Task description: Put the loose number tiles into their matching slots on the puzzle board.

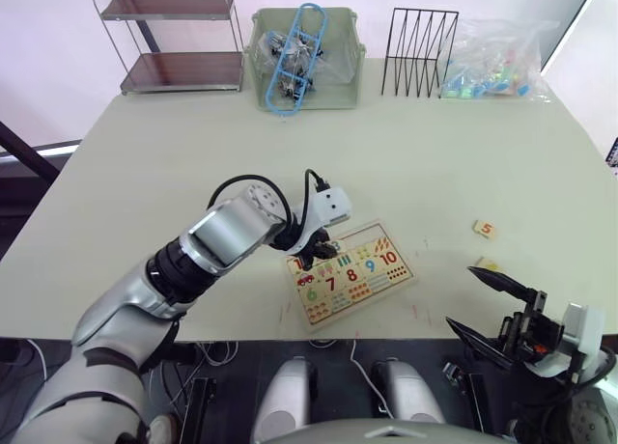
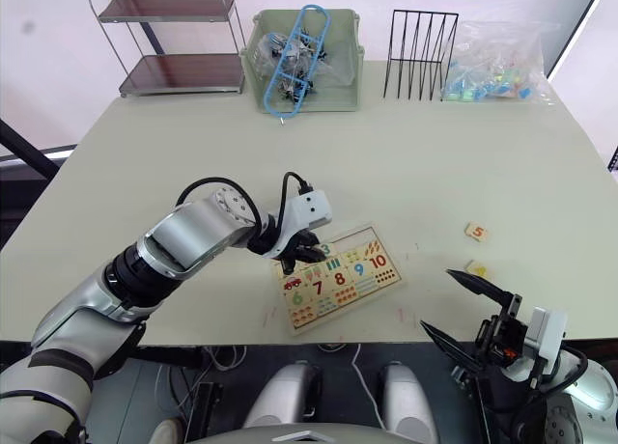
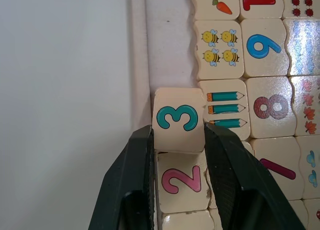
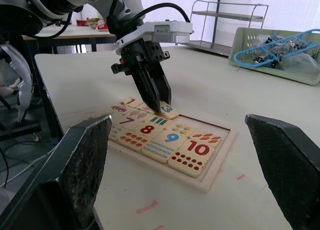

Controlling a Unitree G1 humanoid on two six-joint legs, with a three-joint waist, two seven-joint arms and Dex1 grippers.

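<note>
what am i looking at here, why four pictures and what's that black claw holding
It is a humanoid robot at a table. Two pictures come from cameras in its head, looking down; the other two sit on its wrists, looking along the fingers. The left gripper is shut on the 3 tile, setting it into the puzzle board beside the 2 tile. The right gripper waits open near the table edge. The 5 tile and another tile lie loose on the table.

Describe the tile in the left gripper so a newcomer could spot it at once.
Find the puzzle board near the table's front edge. At its top row, the left gripper pinches a small tile beside the seated 2 tile. It alone bears a teal 3.
</note>
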